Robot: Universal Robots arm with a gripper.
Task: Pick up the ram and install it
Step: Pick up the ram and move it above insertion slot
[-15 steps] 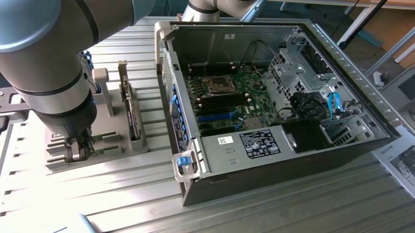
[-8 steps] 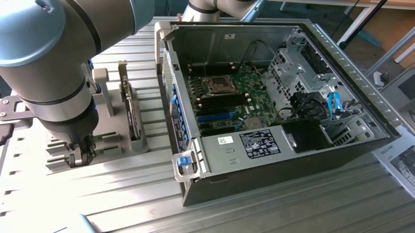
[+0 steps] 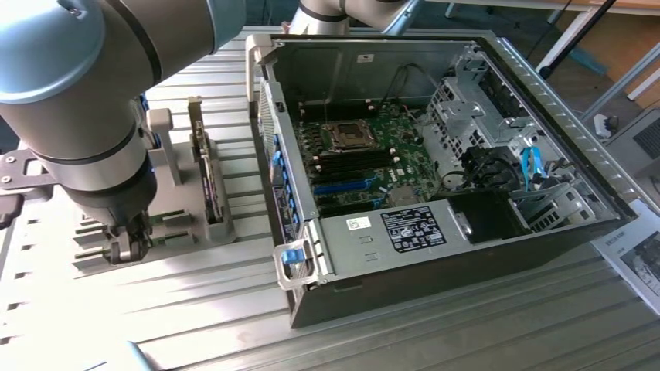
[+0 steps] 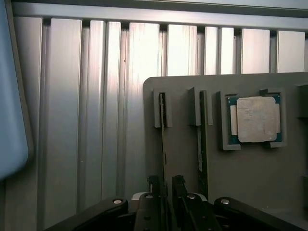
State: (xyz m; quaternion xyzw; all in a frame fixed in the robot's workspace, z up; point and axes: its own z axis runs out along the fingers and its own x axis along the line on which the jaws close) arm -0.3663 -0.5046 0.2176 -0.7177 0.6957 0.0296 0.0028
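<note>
The ram (image 4: 163, 144) stands on edge in a slot of the grey holder (image 4: 180, 154); I see it edge-on as a thin dark strip. My gripper (image 4: 166, 187) is open, with one finger on each side of the ram's middle and a small gap to each. In the exterior view the gripper (image 3: 126, 249) hangs low over the holder (image 3: 222, 224) on the exterior view's left, with the arm covering the ram there. The open computer case (image 3: 433, 239) lies on the exterior view's right, its motherboard (image 3: 361, 154) exposed with black memory slots (image 3: 351, 162).
A second thin board (image 4: 202, 144) stands in the neighbouring slot, close to the fingers. A square silver processor chip (image 4: 255, 119) lies in its own pocket. A taller card (image 3: 204, 178) stands upright in the holder. Everything rests on a ribbed metal table (image 3: 206, 309).
</note>
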